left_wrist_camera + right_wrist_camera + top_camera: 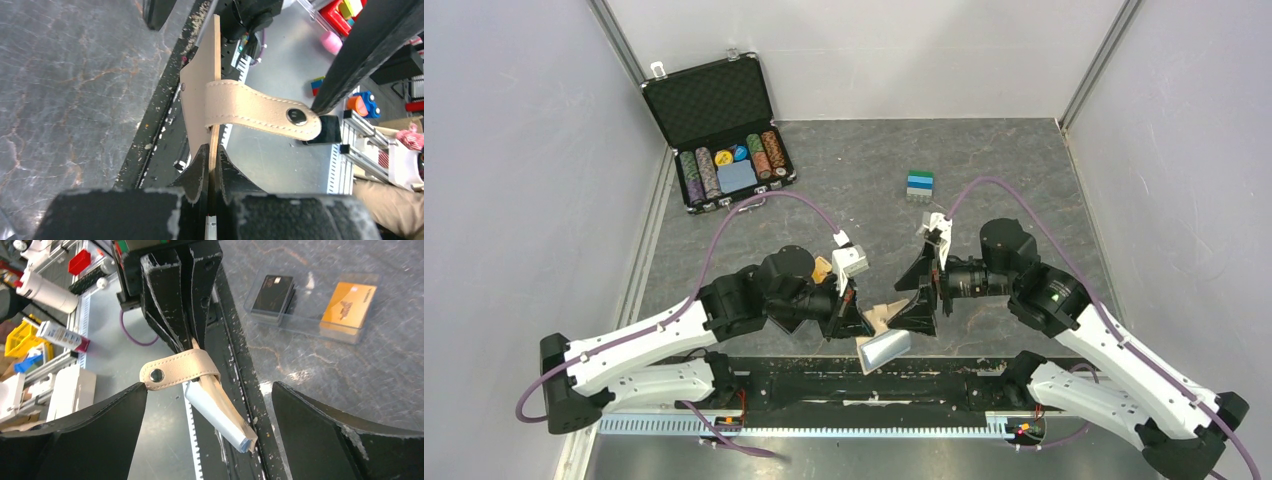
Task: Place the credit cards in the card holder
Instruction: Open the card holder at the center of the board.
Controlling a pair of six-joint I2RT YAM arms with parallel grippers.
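Note:
The tan card holder (197,95) hangs on edge over the table's near rail, and my left gripper (214,150) is shut on its edge. Its strap with the round snap (175,371) loops out to the side. The holder's clear window pocket is seen from above as a pale panel (886,350). My right gripper (210,387) is open, its jaws wide apart on either side of the holder and touching nothing. From above, the left gripper (852,318) and right gripper (921,308) face each other across the holder (884,318).
A clear box (305,315) on the table holds dark cards (272,292) and orange cards (348,302). An open black chip case (719,135) stands at the back left. A small blue-green stack (920,184) sits mid-table. The black base rail (844,385) runs along the near edge.

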